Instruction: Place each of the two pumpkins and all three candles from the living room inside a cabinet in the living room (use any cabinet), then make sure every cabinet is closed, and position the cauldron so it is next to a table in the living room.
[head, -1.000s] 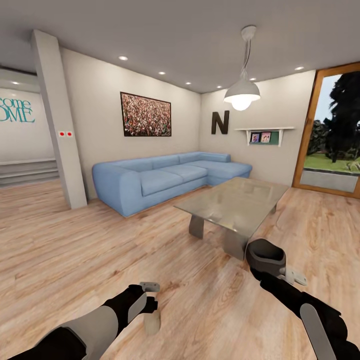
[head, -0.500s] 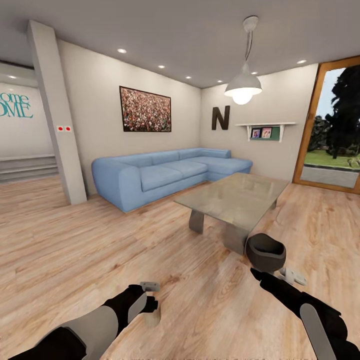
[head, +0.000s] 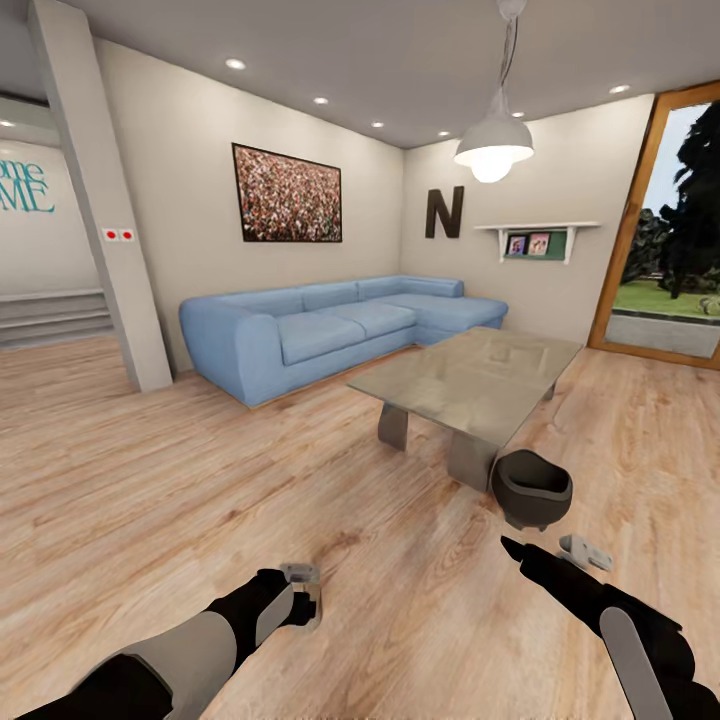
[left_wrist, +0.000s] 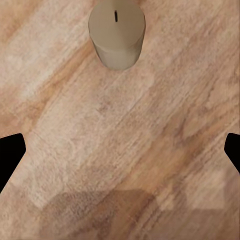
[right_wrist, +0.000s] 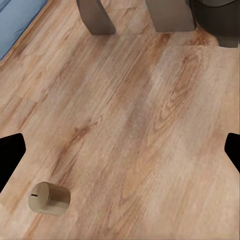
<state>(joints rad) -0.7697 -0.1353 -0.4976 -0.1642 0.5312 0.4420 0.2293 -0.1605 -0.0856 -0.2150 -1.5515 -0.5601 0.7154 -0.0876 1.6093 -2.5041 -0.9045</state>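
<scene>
1. Before closing on the candle (left_wrist: 117, 32), centre it between the fingers of the left gripper (head: 300, 592). Judging by the left wrist view, treat it as lying ahead of the fingertips, not between them.
2. Locate the candle upright on the wooden floor (head: 150, 500), well apart from the table (head: 470, 385) on its near side, just beside the left gripper.
3. Advance along the finger line and descend squarely over the candle's wall to avoid tipping it.
4. Leave the left jaws spread wide, as shown, until both pads flank the candle; then close gently.
5. Note the left forearm reaching forward and low, with the gripper aimed down at the floor.
6. Treat the cauldron (head: 532, 488) as probably placed: standing on the floor just beside the table's near leg.
7. Note the right gripper (head: 548, 552) spread apart and holding nothing, near the cauldron on the side away from the table, forearm extended forward.
</scene>
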